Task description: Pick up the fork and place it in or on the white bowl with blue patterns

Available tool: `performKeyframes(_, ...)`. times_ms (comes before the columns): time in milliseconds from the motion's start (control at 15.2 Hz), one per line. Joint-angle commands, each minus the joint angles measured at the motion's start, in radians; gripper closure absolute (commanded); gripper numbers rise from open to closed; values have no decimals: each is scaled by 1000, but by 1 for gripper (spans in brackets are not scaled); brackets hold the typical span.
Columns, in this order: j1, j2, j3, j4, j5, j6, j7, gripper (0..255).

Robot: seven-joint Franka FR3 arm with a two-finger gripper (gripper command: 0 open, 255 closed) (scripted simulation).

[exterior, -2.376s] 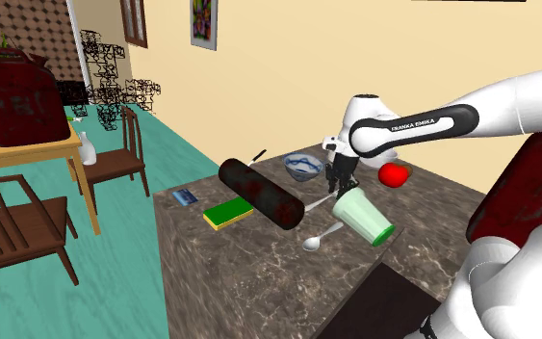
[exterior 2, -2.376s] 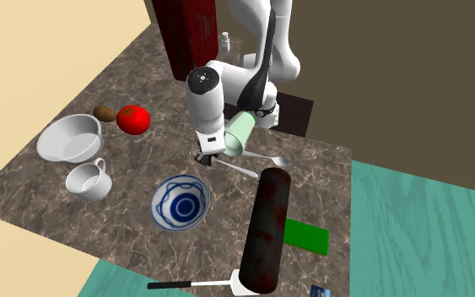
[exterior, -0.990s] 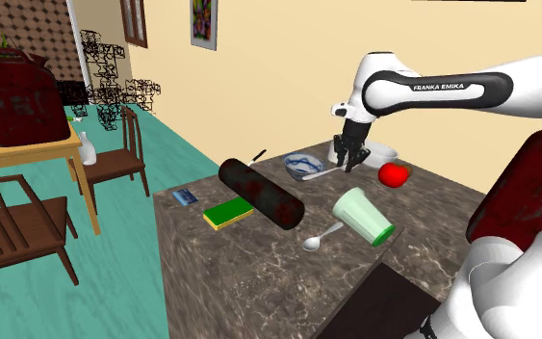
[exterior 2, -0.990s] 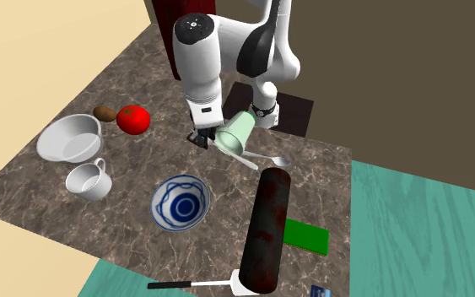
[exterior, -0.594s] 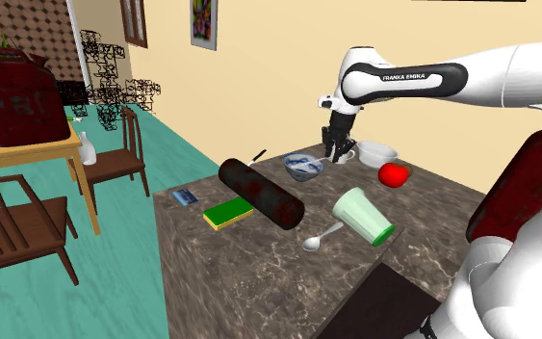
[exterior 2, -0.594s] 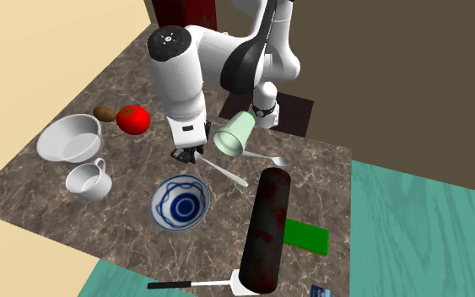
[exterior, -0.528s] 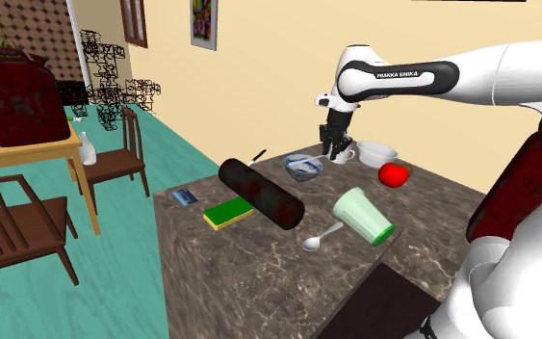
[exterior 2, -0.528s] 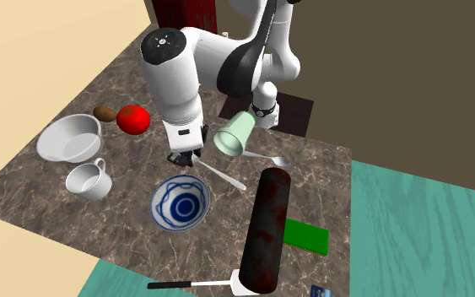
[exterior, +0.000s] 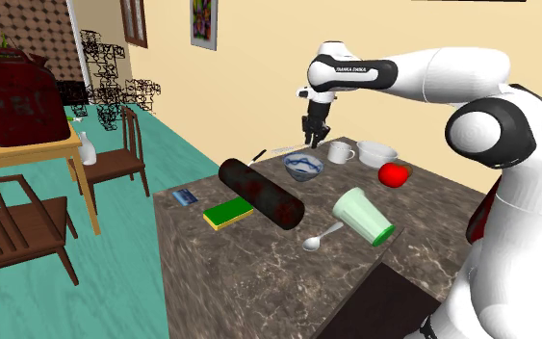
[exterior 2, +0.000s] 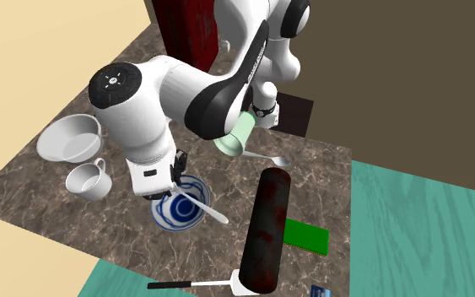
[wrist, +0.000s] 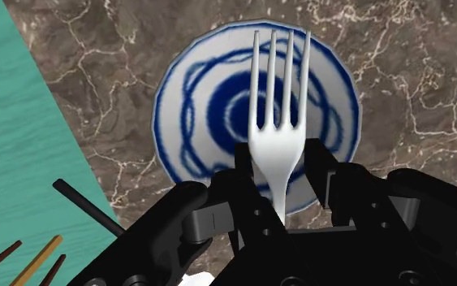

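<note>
A white fork (wrist: 278, 130) is clasped by its handle between my black fingers (wrist: 246, 175), tines pointing away from the hand. My gripper (wrist: 282, 177) is shut on it and hangs directly over the white bowl with blue rings (wrist: 187, 104). In the shoulder view the gripper (exterior: 310, 135) is above the bowl (exterior: 303, 167), with the fork (exterior: 282, 150) sticking out towards that view's left. From the second exterior view the gripper (exterior 2: 176, 180) covers part of the bowl (exterior 2: 175, 214), and the fork (exterior 2: 207, 207) slants across its rim.
On the marble table (exterior: 249, 270) are a white mug (exterior: 339, 152), a plain white bowl (exterior: 377, 153), a tomato (exterior: 392, 174), a tipped pale green cup (exterior: 362, 216), a spoon (exterior: 322, 236), a dark cylinder (exterior: 261, 193), a green sponge (exterior: 228, 213) and a spatula (exterior 2: 189, 285).
The gripper lifted the fork from beside the green cup and carried it across the table to above the blue-patterned bowl. The other objects have stayed put.
</note>
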Motion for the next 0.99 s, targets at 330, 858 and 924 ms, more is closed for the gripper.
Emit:
performKeyframes(330,-4,36,4,-42,16,76,-7,255)
performKeyframes(858,-2,47,7,-128,22,171,-8,255)
performKeyframes(924,-2,47,7,-127,22,171,-8,255)
